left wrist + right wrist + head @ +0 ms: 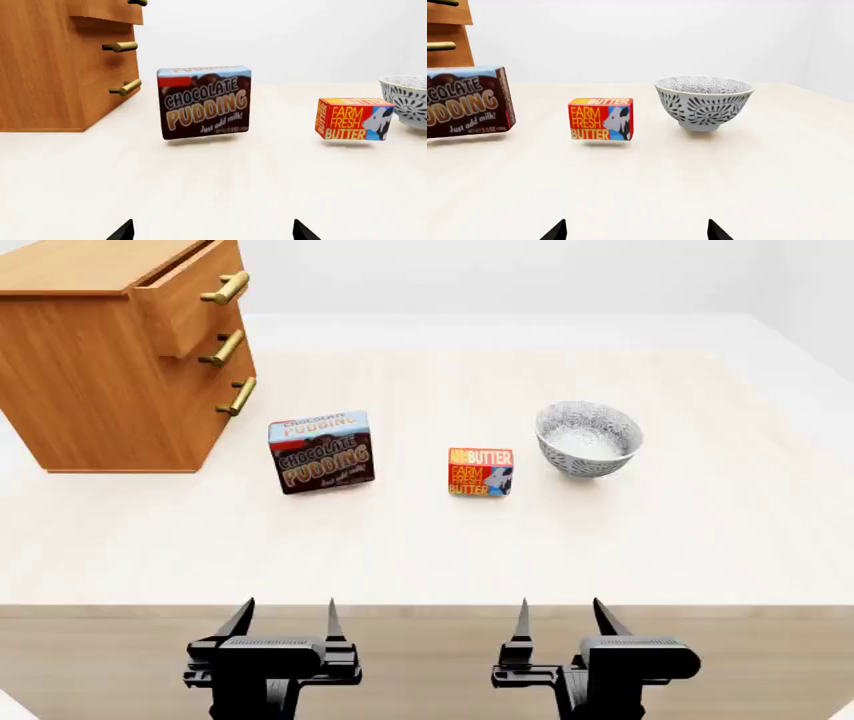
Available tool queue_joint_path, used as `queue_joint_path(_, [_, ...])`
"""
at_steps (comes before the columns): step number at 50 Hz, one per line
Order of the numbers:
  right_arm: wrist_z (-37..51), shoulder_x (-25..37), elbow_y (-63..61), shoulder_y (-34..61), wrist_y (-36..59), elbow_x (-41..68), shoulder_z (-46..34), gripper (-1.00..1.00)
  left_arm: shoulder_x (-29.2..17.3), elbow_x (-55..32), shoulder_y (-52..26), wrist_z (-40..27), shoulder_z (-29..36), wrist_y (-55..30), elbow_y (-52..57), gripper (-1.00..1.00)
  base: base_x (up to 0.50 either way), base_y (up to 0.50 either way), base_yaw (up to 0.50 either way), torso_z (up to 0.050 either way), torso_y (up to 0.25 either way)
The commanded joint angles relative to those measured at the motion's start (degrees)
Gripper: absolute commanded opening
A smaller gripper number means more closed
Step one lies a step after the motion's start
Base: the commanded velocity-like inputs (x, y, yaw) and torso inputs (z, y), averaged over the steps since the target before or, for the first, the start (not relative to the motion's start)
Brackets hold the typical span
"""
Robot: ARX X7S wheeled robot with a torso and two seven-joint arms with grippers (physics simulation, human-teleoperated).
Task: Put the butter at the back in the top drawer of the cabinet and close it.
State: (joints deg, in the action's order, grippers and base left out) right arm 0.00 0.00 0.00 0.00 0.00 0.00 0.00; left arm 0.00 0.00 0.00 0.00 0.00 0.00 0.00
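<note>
The butter (481,472), a small orange-red box, stands on the table's middle; it also shows in the left wrist view (353,119) and right wrist view (600,119). The cabinet (94,370) stands at the far left. Its top drawer (187,290) is pulled slightly out, with a brass handle (227,287); it also shows in the left wrist view (107,12). My left gripper (284,620) and right gripper (561,620) are both open and empty, at the table's near edge, well short of the butter.
A chocolate pudding box (322,452) stands upright left of the butter, between it and the cabinet. A patterned grey bowl (589,438) sits right of the butter. The table (427,550) is pale, with its front edge just ahead of the grippers.
</note>
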Motion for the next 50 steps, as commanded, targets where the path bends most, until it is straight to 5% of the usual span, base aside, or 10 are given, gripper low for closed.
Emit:
queue_joint_path(1, [1.14,0.89,-0.01,0.02,0.08,0.89,-1.13,1.0,-0.91,-0.93,0.16,-1.06,1.03,0.08,0.15,1.0,0.0,0.0,0.0,0.0,0.0])
queue_joint_path(11, [3.07,2.62,-0.05,-0.06,0.08,2.55,-3.12,1.0,-2.59,-2.83,0.9,-3.0,2.86,0.48,0.76,1.0,0.0,0.02,0.0,0.0,0.0])
queue_joint_path(36, [5.65,4.53,-0.33,0.15,-0.17,4.51,-5.76,1.0,-4.73,-4.49,-0.08,-5.71,5.02,-0.02,0.26,1.0,0.0,0.38,0.0,0.0,0.0])
queue_joint_path(50, [8.41,5.23,-5.62,-3.64,-2.17,3.33,-7.18,1.0,-6.04,-5.03,1.64,-7.48,5.32,0.38,2.5,1.0,0.0,0.0,0.0,0.048,0.0])
